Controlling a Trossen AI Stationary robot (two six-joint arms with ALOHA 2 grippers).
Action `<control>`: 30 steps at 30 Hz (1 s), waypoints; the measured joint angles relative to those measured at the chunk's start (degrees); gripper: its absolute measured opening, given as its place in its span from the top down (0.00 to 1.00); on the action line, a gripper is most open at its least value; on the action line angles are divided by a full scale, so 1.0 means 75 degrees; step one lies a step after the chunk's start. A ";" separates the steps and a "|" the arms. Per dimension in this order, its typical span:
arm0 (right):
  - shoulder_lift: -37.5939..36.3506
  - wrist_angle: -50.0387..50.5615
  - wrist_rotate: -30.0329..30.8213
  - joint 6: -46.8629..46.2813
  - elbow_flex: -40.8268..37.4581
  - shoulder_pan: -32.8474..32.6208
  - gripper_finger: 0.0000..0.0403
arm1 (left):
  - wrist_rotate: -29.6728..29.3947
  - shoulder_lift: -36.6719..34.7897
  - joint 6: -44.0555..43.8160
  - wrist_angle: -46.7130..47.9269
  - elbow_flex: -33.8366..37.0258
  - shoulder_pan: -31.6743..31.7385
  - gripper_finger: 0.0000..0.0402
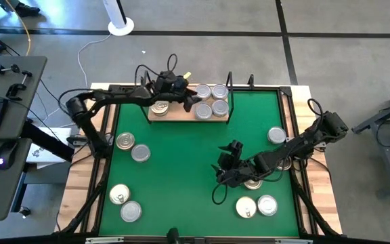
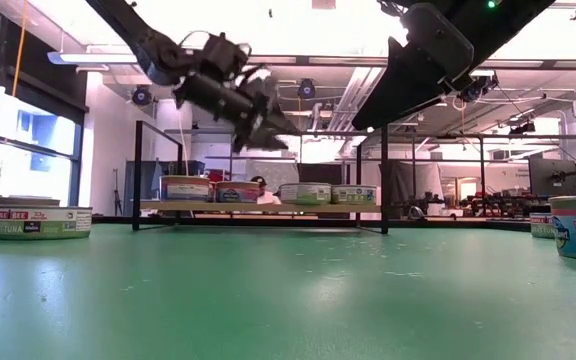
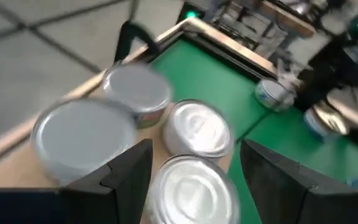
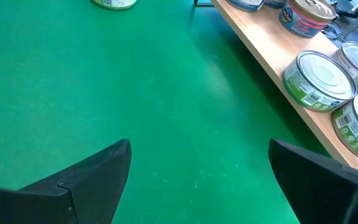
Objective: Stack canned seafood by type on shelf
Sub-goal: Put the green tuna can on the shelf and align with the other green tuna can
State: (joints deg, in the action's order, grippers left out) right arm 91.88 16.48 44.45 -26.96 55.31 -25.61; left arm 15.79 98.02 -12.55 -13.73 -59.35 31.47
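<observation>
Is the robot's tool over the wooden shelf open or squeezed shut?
Open. The left tool hangs over the light tan wooden shelf, its two dark fingers spread apart above a round silver tin without gripping it.

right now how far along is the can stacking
Partly done. The shelf already carries a cluster of four silver-lidded cans and a gold-lidded can. The left gripper is over the shelf, jaws apart with nothing between them. The right gripper is open and empty above the green mat. About eight loose cans are left, such as one pair.
</observation>
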 joint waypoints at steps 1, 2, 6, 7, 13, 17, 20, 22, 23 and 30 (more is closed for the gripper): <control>0.0000 -0.0002 0.0001 0.0000 0.0000 0.0000 0.07 | -0.0011 -0.0169 0.0348 0.0148 0.0000 -0.0139 0.44; 0.0000 -0.0002 0.0005 0.0004 0.0000 0.0000 0.07 | -0.0011 -0.0336 0.0804 0.0339 0.0000 -0.0333 0.45; 0.0000 -0.0013 0.0044 0.0037 0.0000 0.0008 0.07 | -0.0208 -0.0699 0.2238 0.0973 -0.0003 -0.1406 0.54; 0.0000 -0.0032 0.0047 0.0040 0.0000 0.0015 0.07 | -0.0313 -0.0684 0.2358 0.1134 -0.0001 -0.1660 0.57; 0.0000 -0.0133 0.0058 0.0055 0.0000 0.0015 0.07 | -0.0786 -0.0114 0.2357 0.1670 0.0000 -0.2328 0.83; 0.0000 -0.0139 0.0061 0.0058 0.0000 0.0015 0.07 | -0.1804 0.0347 0.2308 0.1421 0.0003 -0.2212 0.98; 0.0000 -0.0145 0.0061 0.0064 0.0000 0.0015 0.07 | -0.2147 0.0586 0.2368 0.1170 0.0003 -0.2023 0.97; 0.0000 -0.0139 0.0061 0.0072 0.0000 0.0015 0.07 | -0.2151 0.0690 0.2428 0.1146 0.0003 -0.1894 0.96; 0.0000 -0.0142 0.0064 0.0085 0.0000 0.0015 0.07 | -0.2164 0.0733 0.2433 0.1071 0.0003 -0.1833 0.96; 0.0000 -0.0142 0.0061 0.0061 0.0000 0.0015 0.07 | -0.2411 0.0824 0.2509 0.0705 0.0009 -0.1469 1.00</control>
State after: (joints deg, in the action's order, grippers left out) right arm 91.88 15.42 44.91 -26.50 55.31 -25.50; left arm -2.29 104.20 6.26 -8.44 -59.29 20.46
